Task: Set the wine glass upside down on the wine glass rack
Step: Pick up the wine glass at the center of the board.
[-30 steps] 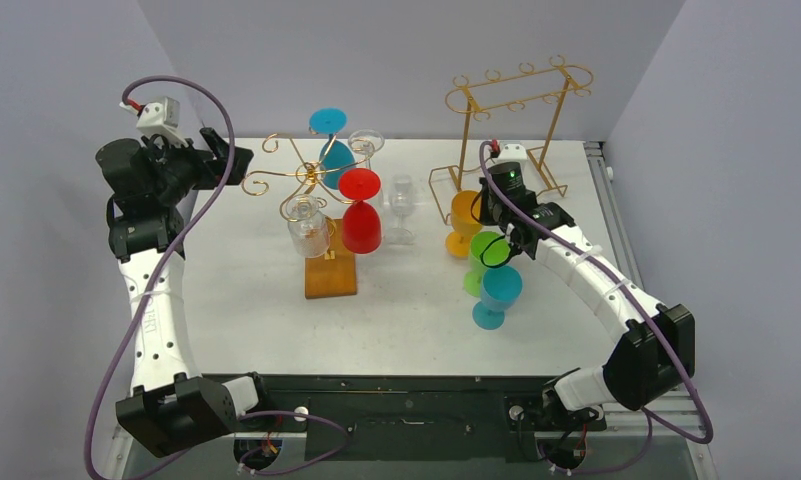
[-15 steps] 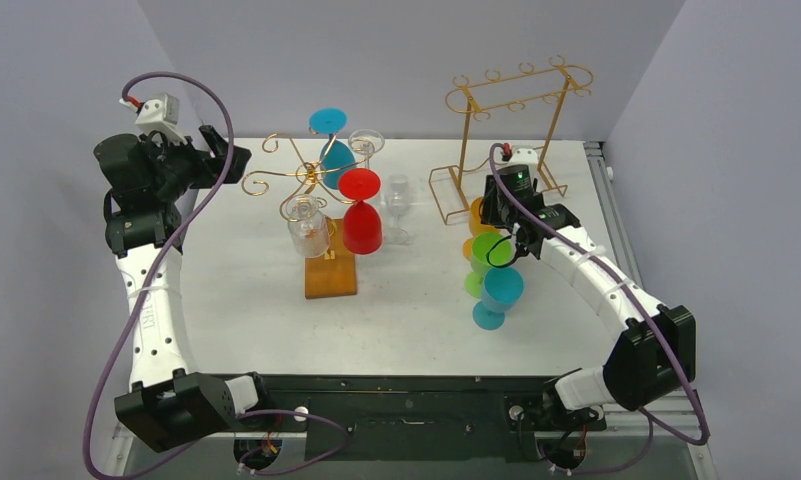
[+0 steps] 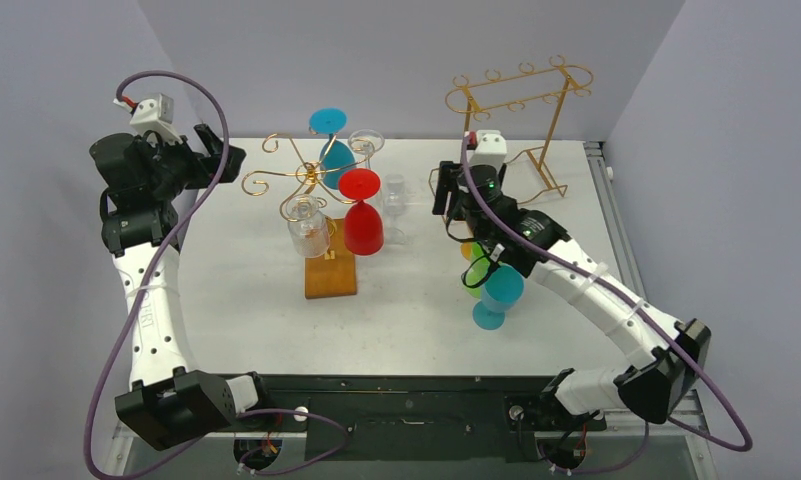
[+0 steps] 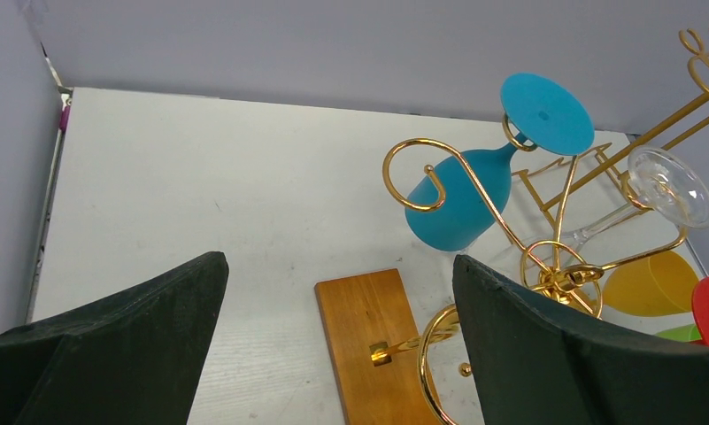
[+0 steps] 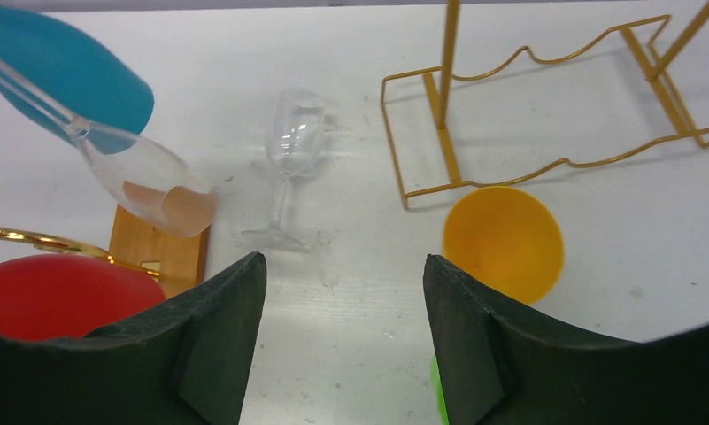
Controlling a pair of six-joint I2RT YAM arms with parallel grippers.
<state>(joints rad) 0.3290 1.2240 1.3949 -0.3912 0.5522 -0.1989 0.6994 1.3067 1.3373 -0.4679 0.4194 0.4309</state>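
A white table (image 3: 256, 330) is seen from above. Left of centre stands the wine glass rack (image 3: 332, 272), a gold wire tree with curled arms on a brown wooden base. Four glasses hang from it with their feet up: a teal glass (image 3: 336, 158), a red glass (image 3: 362, 228), a hanging clear glass (image 3: 308, 232) and, at the back, a tilted clear glass (image 3: 366, 143). The two clear ones are hard to trace against the wire.

Just right of the rack, the clear wine glass (image 3: 399, 200) stands upright on the table, faint against the pale surface.

The right tool (image 3: 439, 190) is near this glass but apart from it. Its fingers are spread, with only table showing between them.

The right arm covers most of an orange glass (image 5: 503, 241), which the wrist view shows just beside the foot of a taller gold frame rack (image 3: 516, 90). A green glass (image 3: 473, 280) is partly hidden by arm and cable, and an upright teal glass (image 3: 496, 295) stands just beside it.

The left tool (image 3: 224, 155) is raised to the left of the tree rack. It is spread wide and empty, and its own wrist view cuts off the fingers at the lower edge.
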